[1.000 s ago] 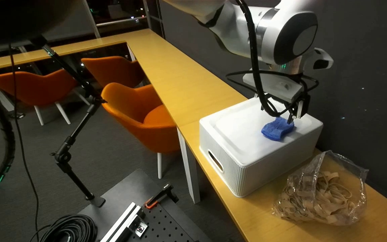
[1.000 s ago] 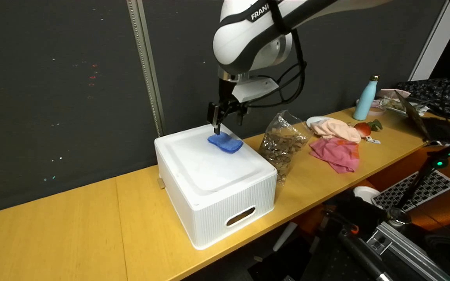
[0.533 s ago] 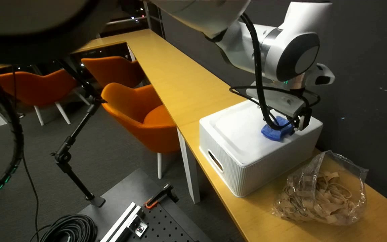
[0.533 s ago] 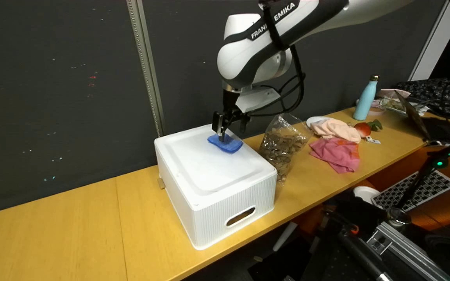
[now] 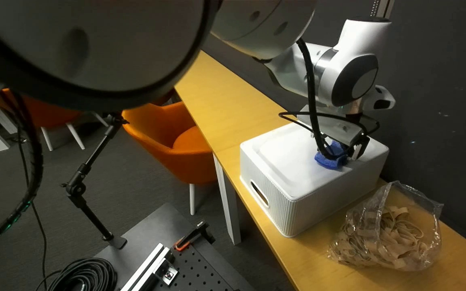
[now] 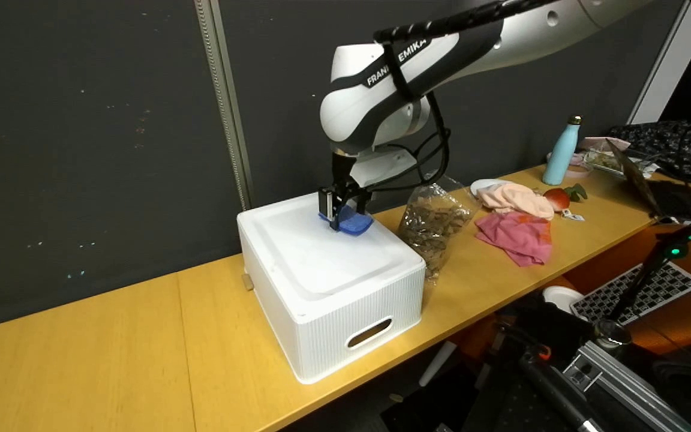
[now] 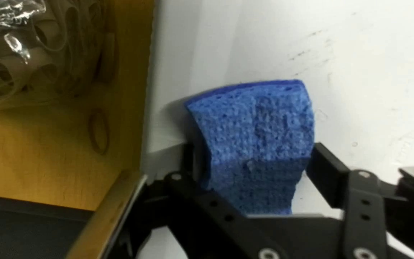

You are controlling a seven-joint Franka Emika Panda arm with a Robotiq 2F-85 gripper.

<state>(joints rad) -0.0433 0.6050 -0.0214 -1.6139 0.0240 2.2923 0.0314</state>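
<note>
Gripper [image 7: 252, 157]: black, two-fingered, pointing down. Jaws wide apart, astride a sponge, with the fingers [image 7: 327, 172] at 3 o'clock and 9 o'clock of it in the wrist view. The 3 o'clock finger meets, or all but meets, the edge; the 9 o'clock side is lost in shadow, so whether the sponge is gripped cannot be told.

Sponge [image 7: 257, 122]: blue, wavy-sided, lying on its broad face between the fingers; on the box top, about 1 o'clock from its middle in an exterior view.

Step in hand, by judgement: seating a grasp on the sponge. Next move seems to call for even pressure from both sides, tips low without digging into the surface beneath.

Box [image 6: 297, 258]: white, ribbed walls, shallow recessed top; dark scuffs [image 7: 298, 55] at 1 o'clock of the sponge in the wrist view. Stands on a yellow wooden table [image 6: 111, 336].

Clear bag [image 5: 423, 206] of tan bands [image 5: 399, 238]: just beside the box; 10 o'clock from the sponge in the wrist view. One loose loop [image 7: 91, 131] at 9 o'clock.

Farther off, between 2 and 3 o'clock from the box in an exterior view: pink cloth [image 6: 516, 237], peach cloth [image 6: 516, 201], red item [image 6: 557, 198] with green leaves [image 6: 576, 192], blue bottle [image 6: 563, 153], upright.
</note>
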